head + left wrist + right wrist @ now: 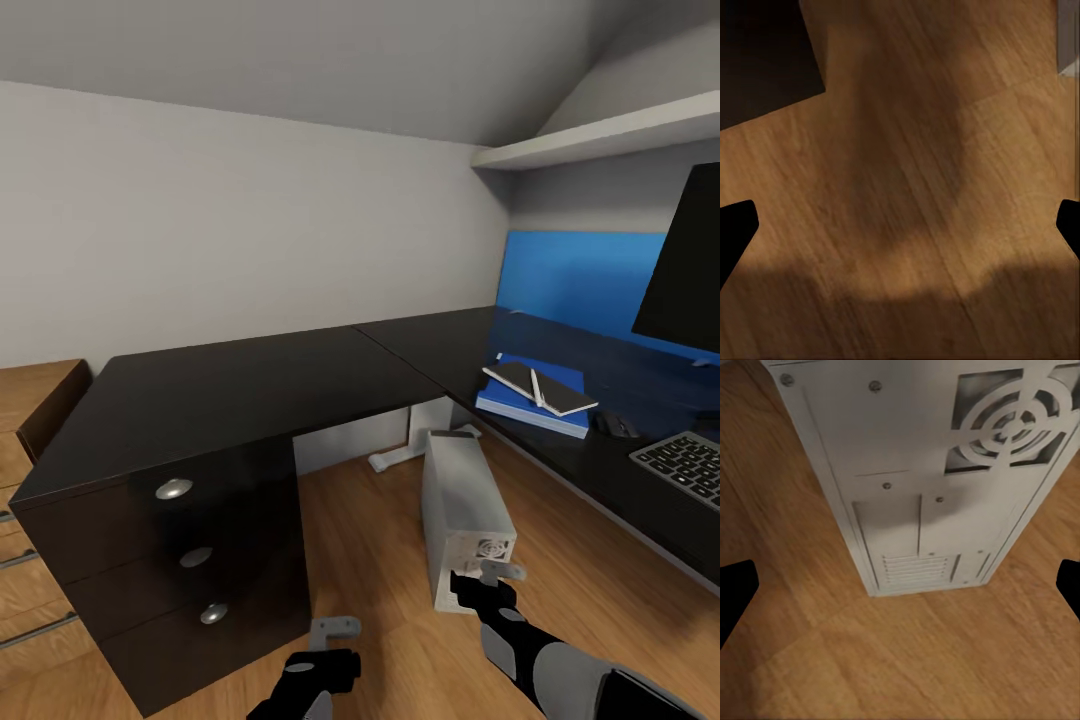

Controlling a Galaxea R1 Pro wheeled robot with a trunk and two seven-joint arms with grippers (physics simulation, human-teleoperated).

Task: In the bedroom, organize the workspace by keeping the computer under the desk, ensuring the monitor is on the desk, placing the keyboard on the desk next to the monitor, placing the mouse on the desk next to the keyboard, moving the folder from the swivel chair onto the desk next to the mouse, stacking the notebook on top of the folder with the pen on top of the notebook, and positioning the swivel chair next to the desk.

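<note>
The grey computer [465, 512] stands on the wood floor in the desk's inner corner, its far end by the edge of the black desk [250, 390]. Its vented rear panel [937, 472] faces my right gripper [497, 577], which is open just short of it. My left gripper [333, 640] is open above bare floor [907, 187]. On the right wing of the desk lie the blue folder [540, 408], the notebook [520, 377] on it, and the pen [537, 388] across the notebook. To the right of them are the mouse [615, 425], the keyboard [690, 465] and the monitor [690, 270]. The swivel chair is out of view.
The desk's drawer block with round silver knobs [174, 489] stands close at the left. A light wooden drawer unit [30, 420] sits beyond it. A blue panel [580, 280] lines the wall behind the desk, under a white shelf [600, 135]. Open floor lies between the drawers and the computer.
</note>
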